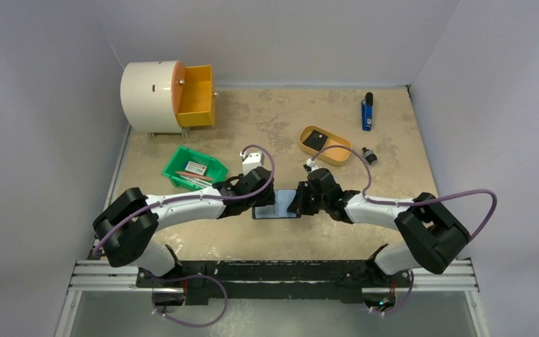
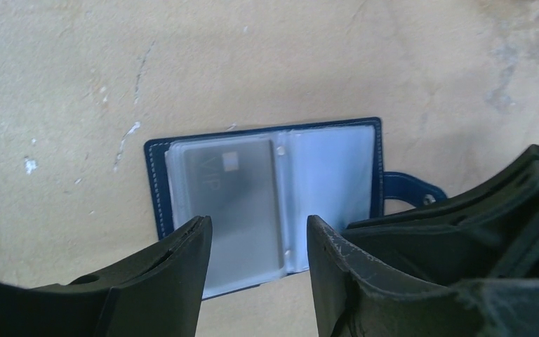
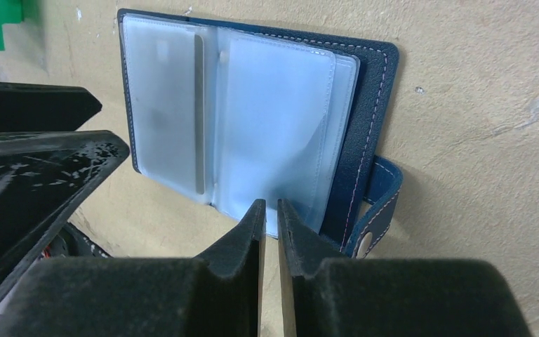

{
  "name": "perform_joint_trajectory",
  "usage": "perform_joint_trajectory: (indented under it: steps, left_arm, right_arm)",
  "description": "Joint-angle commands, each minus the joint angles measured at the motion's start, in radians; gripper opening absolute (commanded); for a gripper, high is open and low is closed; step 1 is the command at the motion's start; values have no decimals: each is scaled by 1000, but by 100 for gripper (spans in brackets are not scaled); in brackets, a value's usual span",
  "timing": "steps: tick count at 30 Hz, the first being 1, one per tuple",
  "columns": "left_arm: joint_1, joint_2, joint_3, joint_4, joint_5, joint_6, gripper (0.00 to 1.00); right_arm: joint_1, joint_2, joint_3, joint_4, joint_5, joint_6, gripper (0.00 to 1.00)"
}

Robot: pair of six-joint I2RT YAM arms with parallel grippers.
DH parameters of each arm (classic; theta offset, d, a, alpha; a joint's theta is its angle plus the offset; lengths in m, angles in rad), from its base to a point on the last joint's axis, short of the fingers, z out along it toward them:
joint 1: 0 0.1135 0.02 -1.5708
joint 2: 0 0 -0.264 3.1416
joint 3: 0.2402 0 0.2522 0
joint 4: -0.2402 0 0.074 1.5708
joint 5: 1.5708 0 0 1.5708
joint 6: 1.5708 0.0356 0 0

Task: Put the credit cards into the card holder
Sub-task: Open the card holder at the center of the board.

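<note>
Plainly, the card holder [image 1: 275, 212] lies open near the green bin [image 1: 175, 161]. The left gripper [image 2: 258, 225] is released above the sleeved card [image 2: 231, 189], and the right gripper [image 3: 271, 207] is clenched at a clear sleeve [image 3: 274, 126] edge. Slipping there could flip pages shut.

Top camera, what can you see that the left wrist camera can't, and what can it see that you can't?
Only the top camera shows the green bin, the mustard-yellow tray and the white drum with its orange drawer. Only the left wrist camera shows the grey card marked VIP, tucked in a clear sleeve. Both show the navy card holder lying open.
</note>
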Motion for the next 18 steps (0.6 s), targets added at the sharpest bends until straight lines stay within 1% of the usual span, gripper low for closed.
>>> perform_joint_trajectory:
  steps: [1,18]
  left_arm:
    - [-5,-1,-6,-44,-42,-20,52]
    - [-3,74,14,-13,21,-3,52]
  right_arm:
    - [-2,32,-31,-31,53,-4,14]
    - [-1,32,-27,-30,62,-2,14]
